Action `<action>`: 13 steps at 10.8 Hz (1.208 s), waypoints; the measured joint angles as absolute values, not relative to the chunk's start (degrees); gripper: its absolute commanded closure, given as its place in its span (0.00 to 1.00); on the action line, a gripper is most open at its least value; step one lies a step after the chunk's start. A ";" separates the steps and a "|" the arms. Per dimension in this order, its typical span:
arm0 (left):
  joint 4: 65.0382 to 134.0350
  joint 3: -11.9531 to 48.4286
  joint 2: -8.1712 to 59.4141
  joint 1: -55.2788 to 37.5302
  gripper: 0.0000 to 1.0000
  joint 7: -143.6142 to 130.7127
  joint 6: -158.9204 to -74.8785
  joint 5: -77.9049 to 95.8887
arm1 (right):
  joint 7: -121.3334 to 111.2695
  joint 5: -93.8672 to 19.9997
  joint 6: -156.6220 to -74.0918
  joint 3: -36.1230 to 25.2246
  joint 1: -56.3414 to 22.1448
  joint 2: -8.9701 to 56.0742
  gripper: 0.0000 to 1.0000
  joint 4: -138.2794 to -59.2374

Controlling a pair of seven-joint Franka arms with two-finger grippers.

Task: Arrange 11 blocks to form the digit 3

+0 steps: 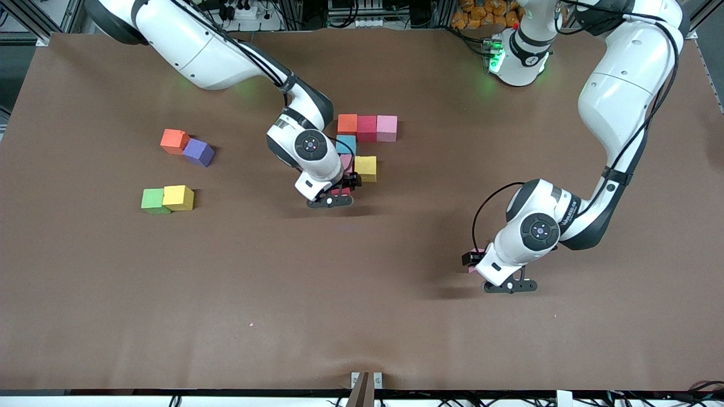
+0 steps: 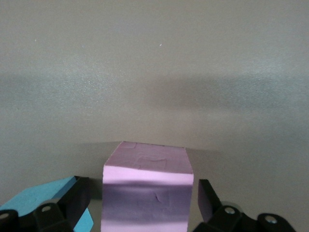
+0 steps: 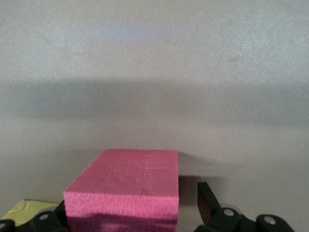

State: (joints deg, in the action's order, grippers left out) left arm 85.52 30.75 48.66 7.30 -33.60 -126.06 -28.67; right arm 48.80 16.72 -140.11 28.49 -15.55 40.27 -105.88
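Two arms work on a brown surface point(image 1: 362, 316), each open tool straddling a cube.

The right arm reaches to the unfinished digit 3 point(image 1: 365, 144) near the middle of the surface. Its right tool point(image 1: 331, 200) is low, with its jaws open around a reddish cube point(image 3: 126, 186) at the figure's end nearest the front camera. The left tool point(image 1: 509, 285) is down toward the left arm's end, open around a pale pink cube point(image 2: 147, 191), with gaps on both sides and a blue cube point(image 2: 43, 195) just beside it. The figure's farthest row is orange, red and pink, with a blue cube point(image 1: 346, 144) and a yellow cube point(image 1: 365, 168) below. Toward the right arm's end lie an orange cube point(image 1: 174, 141) touching a purple cube point(image 1: 198, 152), and a green cube point(image 1: 154, 200) touching another yellow cube point(image 1: 179, 198).
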 measured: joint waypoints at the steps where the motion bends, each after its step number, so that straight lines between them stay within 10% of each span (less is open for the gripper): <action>1: 85.53 30.60 48.91 7.29 0.33 -33.60 -126.06 -28.67 | 48.80 16.52 -140.09 28.85 -15.12 39.69 0.00 -105.81; 4: 85.47 30.35 49.32 7.30 0.70 -33.60 -126.17 -28.67 | 47.96 13.06 -139.75 30.05 -13.14 36.76 0.00 -105.66; 13: 99.24 38.68 39.99 8.57 0.78 -41.22 -124.62 -28.53 | 13.01 12.07 -121.55 32.14 11.30 24.32 0.00 -106.85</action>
